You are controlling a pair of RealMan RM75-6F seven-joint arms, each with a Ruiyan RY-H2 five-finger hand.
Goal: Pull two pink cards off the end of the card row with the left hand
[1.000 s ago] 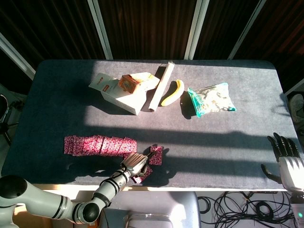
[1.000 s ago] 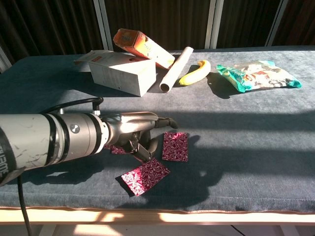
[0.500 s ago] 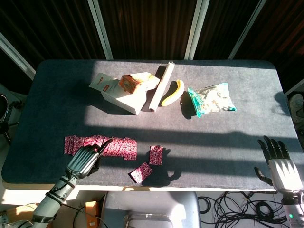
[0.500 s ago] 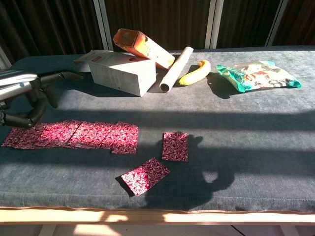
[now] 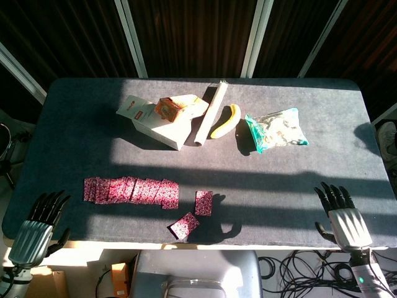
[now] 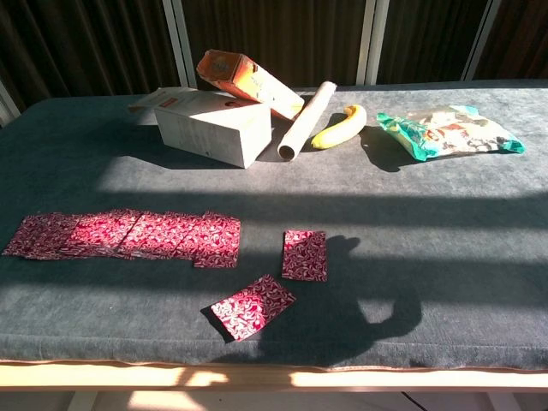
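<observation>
A row of overlapping pink patterned cards (image 5: 131, 190) (image 6: 128, 234) lies on the dark table near its front left. Two pink cards lie apart from the row's right end: one (image 5: 203, 202) (image 6: 305, 254) flat to the right, the other (image 5: 184, 225) (image 6: 253, 306) turned askew nearer the front edge. My left hand (image 5: 38, 223) hangs off the table's front left corner, fingers spread, holding nothing. My right hand (image 5: 342, 217) sits at the front right edge, fingers spread and empty. Neither hand shows in the chest view.
At the back stand a white box (image 5: 160, 124) (image 6: 211, 125) with an orange carton (image 5: 172, 110) (image 6: 247, 75) on it, a paper roll (image 5: 209, 112) (image 6: 307, 120), a banana (image 5: 226, 120) (image 6: 340, 126) and a snack bag (image 5: 275, 129) (image 6: 447, 128).
My left hand has drawn back from the two loose cards, passed over the row, and now hangs off the front left corner. My right hand has shifted slightly left.
</observation>
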